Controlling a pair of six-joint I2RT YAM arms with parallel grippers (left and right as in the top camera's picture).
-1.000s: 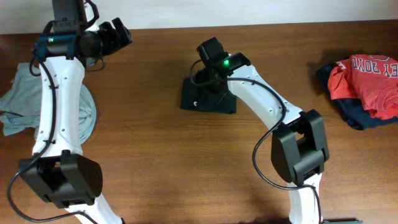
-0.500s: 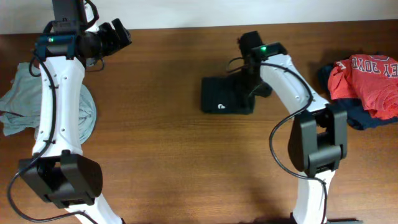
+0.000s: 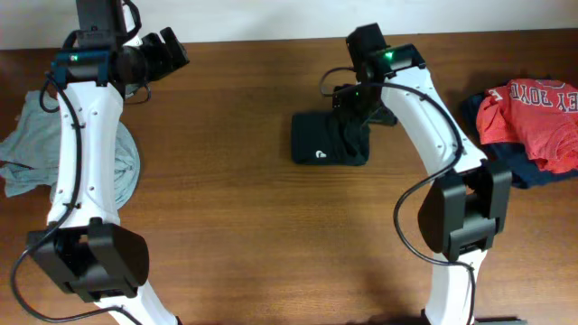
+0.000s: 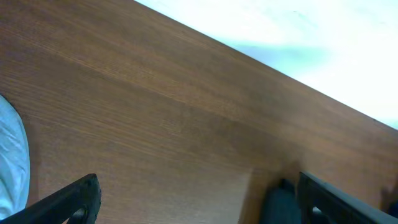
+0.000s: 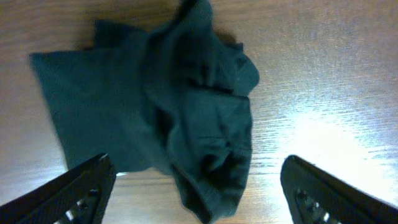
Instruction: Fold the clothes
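The clothes, a black T-shirt (image 3: pixel 327 140) with a small white mark, lie folded into a small block at the table's middle. Its right end is bunched into a loose lump. My right gripper (image 3: pixel 356 102) hovers over that bunched end, open, with nothing between its fingers. In the right wrist view the shirt (image 5: pixel 155 106) fills the middle, and the rumpled end lies on the table below the spread jaws of the right gripper (image 5: pixel 198 194) without touching them. My left gripper (image 3: pixel 170 50) stands open far off at the back left, and in its own view the left gripper (image 4: pixel 198 200) has only bare wood under it.
A pale grey-blue shirt (image 3: pixel 32 153) lies crumpled at the left edge under the left arm. A red shirt with white lettering (image 3: pixel 533 113) sits on a dark blue garment (image 3: pixel 519 170) at the far right. The table's back edge meets a white wall (image 4: pixel 323 43).
The right gripper dragged the black shirt to the right, then opened and let it go, drawing back a little toward the rear. The left arm has not moved.
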